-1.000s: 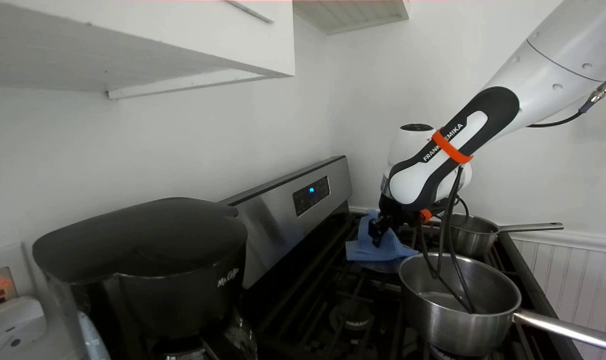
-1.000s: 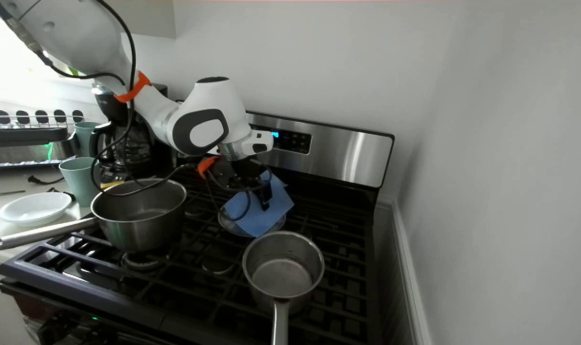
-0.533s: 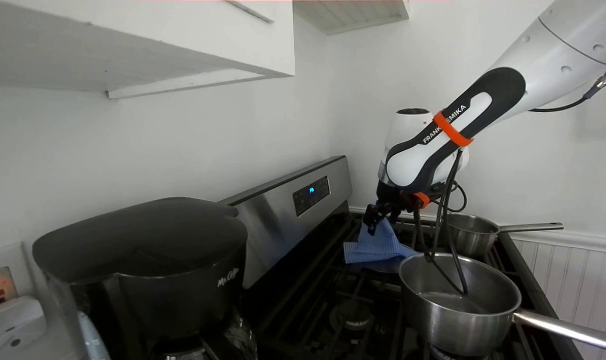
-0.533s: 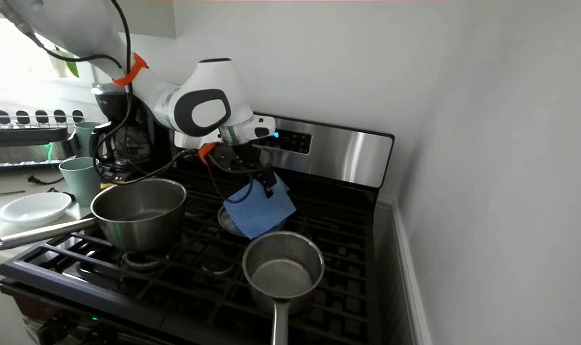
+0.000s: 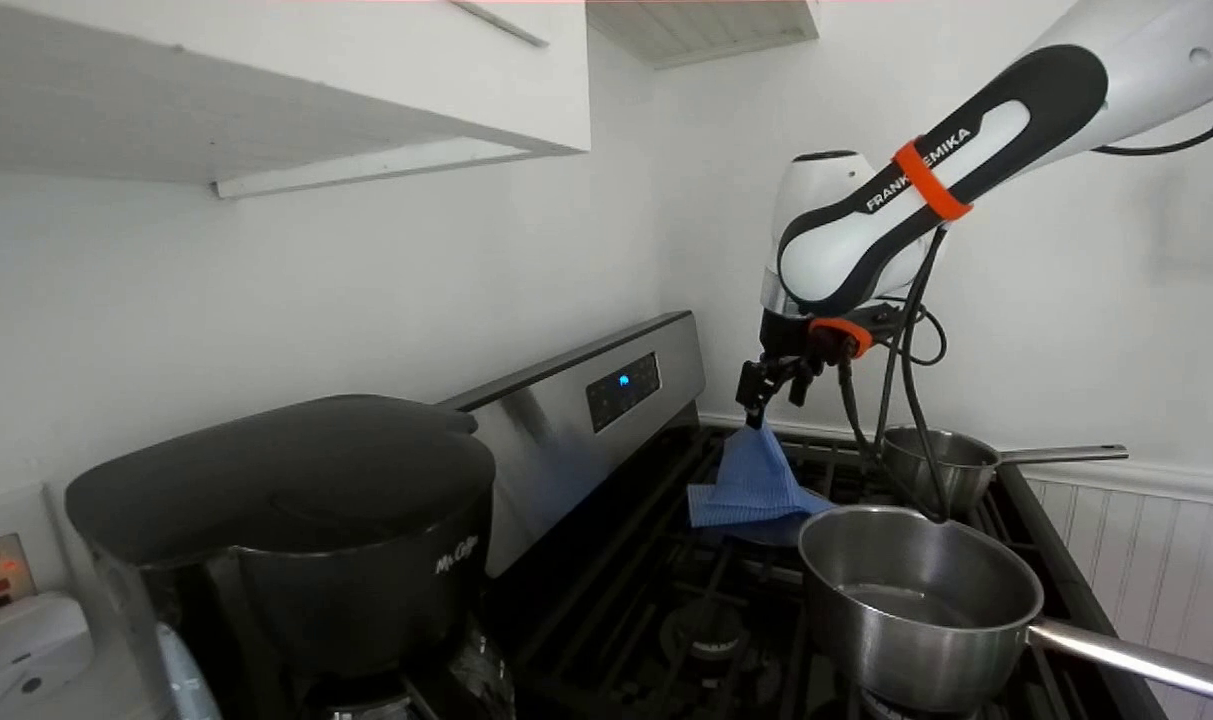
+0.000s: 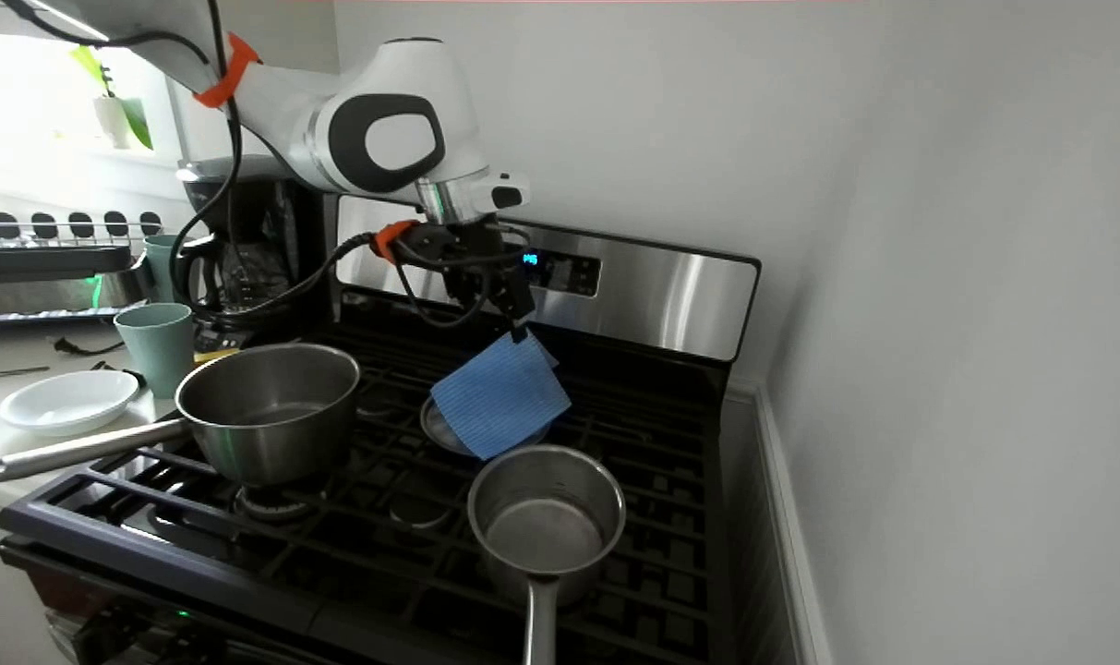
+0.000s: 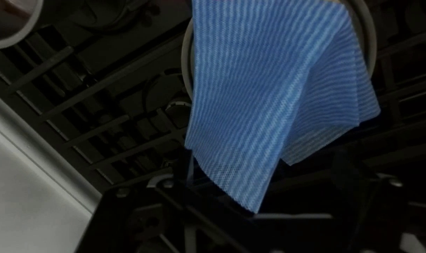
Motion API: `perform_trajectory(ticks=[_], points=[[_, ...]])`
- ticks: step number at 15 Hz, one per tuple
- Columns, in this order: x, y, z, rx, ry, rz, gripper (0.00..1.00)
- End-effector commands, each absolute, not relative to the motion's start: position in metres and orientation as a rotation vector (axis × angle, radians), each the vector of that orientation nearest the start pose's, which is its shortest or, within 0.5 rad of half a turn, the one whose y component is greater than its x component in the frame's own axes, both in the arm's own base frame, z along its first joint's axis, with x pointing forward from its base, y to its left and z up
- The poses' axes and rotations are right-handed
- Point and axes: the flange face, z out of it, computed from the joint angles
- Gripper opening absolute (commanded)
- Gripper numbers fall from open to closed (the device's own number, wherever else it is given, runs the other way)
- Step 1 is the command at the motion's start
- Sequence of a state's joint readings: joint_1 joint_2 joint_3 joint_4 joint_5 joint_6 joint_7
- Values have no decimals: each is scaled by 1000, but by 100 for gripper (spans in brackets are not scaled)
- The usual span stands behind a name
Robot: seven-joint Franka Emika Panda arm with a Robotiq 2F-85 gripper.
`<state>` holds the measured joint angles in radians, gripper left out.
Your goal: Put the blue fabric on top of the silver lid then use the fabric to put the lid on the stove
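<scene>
- I have the gripper point(image 5: 777, 405) over the back part of the stove point(image 6: 366, 554), aimed down, its fingers point(image 5: 754, 408) spread well apart.
- In my wrist view, a raised corner of the blue cloth point(image 7: 248, 105) shows in the gap between those fingers; I cannot tell whether either finger touches it.
- The blue cloth lies draped over the lid point(image 6: 438, 429), standing up in a folded peak below my gripper, with some of it reaching past the lid's rim.
- The lid sits on the stove grates, mostly covered, a strip of rim showing on each side.
- I see the big pot point(image 6: 264, 453) on the stove in both exterior views, its long handle jutting past the edge.
- The small pot point(image 6: 546, 480) stands on the stove just beside the lid.
- A coffee maker point(image 5: 286, 490) stands beside the stove.
- In an exterior view, a white bowl point(image 6: 66, 425) and a green cup point(image 6: 156, 346) stand near each other on the counter point(image 6: 15, 346).
</scene>
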<state>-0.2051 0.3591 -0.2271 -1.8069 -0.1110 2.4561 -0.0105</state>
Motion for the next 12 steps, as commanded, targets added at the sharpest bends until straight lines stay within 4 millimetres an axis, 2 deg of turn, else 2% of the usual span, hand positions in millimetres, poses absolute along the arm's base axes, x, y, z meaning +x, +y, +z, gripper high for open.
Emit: perform_trajectory(ticks=[1, 7, 12], points=[[605, -269, 416, -3312, 546, -401, 100], [588, -266, 459, -3331, 546, -317, 100], [575, -266, 484, -3376, 510, -296, 100]])
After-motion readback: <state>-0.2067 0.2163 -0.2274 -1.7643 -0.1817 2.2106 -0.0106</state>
